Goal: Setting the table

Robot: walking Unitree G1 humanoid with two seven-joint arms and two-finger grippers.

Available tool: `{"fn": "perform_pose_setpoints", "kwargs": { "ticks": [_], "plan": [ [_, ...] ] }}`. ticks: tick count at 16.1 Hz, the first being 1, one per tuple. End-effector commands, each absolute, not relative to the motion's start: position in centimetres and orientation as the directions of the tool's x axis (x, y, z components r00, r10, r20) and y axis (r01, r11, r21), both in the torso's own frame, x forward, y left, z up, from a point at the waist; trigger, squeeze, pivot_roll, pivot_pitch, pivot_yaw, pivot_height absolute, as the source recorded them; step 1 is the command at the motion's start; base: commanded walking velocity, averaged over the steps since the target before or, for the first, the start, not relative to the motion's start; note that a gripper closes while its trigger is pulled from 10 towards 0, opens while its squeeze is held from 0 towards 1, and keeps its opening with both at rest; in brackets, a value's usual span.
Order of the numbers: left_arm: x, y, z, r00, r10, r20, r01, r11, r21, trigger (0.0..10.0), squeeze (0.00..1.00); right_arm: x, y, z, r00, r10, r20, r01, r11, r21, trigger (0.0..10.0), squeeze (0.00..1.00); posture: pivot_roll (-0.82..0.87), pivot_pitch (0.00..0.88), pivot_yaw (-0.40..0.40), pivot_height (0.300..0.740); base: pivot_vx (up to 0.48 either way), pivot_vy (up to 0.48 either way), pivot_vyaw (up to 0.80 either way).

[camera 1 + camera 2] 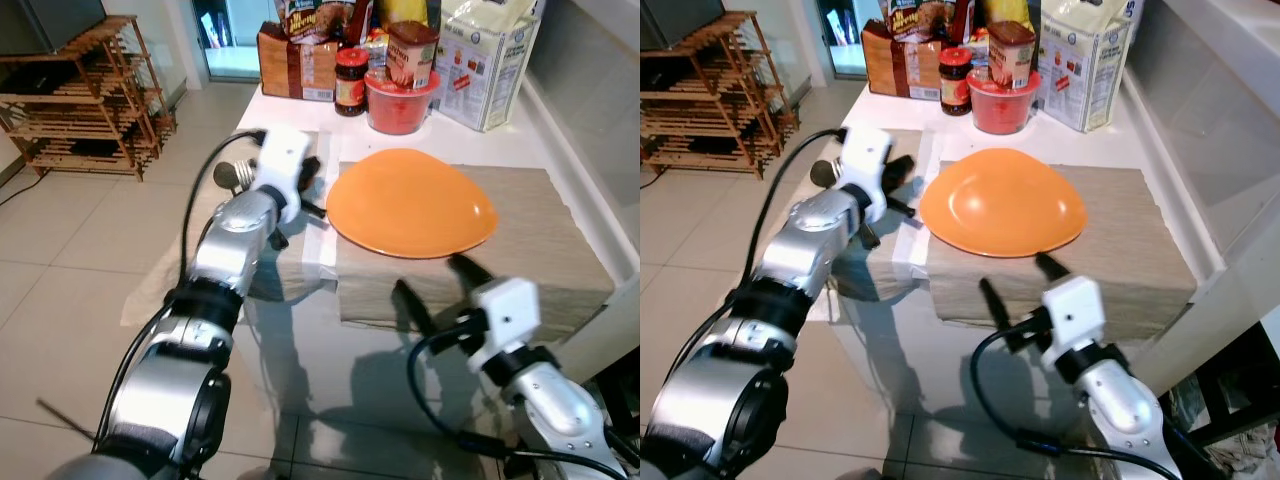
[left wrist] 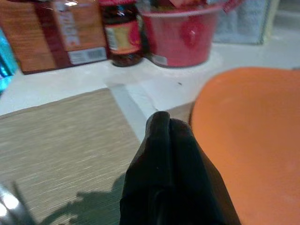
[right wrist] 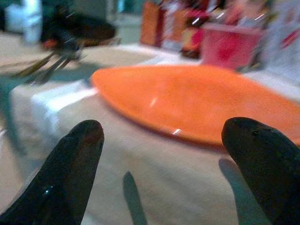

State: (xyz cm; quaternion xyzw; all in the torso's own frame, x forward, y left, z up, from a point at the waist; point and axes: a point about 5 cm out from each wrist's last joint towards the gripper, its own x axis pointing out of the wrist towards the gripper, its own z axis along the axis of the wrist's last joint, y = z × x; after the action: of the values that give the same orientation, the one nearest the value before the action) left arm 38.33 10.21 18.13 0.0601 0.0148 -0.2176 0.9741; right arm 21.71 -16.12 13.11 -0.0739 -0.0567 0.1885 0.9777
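Orange plate point(image 1: 410, 203) sat on woven placemat point(image 1: 540, 225), toward its left edge | right gripper point(image 1: 436, 285) at mat's near edge, fingers spread, plate just ahead, not touching | left gripper point(image 2: 171, 154) fingers pressed together, empty, beside plate's left rim over second placemat point(image 2: 61, 140)

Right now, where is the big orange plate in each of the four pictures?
Left eye view: the round orange plate sits centre, on the beige placemat.
Right eye view: centre, slightly higher.
Left wrist view: right side, beside the shut left gripper.
Right wrist view: middle, beyond the open right gripper.
Shared landmark: the red plastic tub behind it.
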Motion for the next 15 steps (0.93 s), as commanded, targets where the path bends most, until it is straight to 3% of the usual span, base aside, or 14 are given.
{"fn": "perform_pose_setpoints", "kwargs": {
  "ticks": [1,5,9,15],
  "plan": [
    [38.1,10.6,18.4,0.914,-0.404,-0.042,0.406,0.907,0.110,10.0,0.00,21.9,-16.5,14.0,0.929,0.344,0.136,-0.319,0.931,-0.176,10.0,0.00,-0.08,0.000,0.044,0.740,0.000,0.000,0.00],
    [37.7,11.1,17.5,0.919,-0.388,-0.064,0.393,0.914,0.098,10.0,0.00,23.3,-17.5,14.8,0.942,0.268,0.203,-0.232,0.955,-0.186,10.0,0.00,-0.08,0.000,0.046,0.740,0.000,0.000,0.00],
    [36.7,10.4,17.0,0.914,-0.403,-0.052,0.406,0.910,0.083,10.0,0.00,25.6,-18.4,14.8,0.974,0.090,0.210,-0.049,0.980,-0.193,10.0,0.00,-0.07,0.000,0.052,0.740,0.000,0.000,0.00],
    [35.3,9.6,17.7,0.909,-0.418,-0.002,0.418,0.909,0.008,10.0,0.00,26.2,-18.8,14.3,0.978,-0.041,0.203,0.077,0.982,-0.174,10.0,0.00,-0.06,0.000,0.060,0.740,0.000,0.000,0.00]
  ]
}}
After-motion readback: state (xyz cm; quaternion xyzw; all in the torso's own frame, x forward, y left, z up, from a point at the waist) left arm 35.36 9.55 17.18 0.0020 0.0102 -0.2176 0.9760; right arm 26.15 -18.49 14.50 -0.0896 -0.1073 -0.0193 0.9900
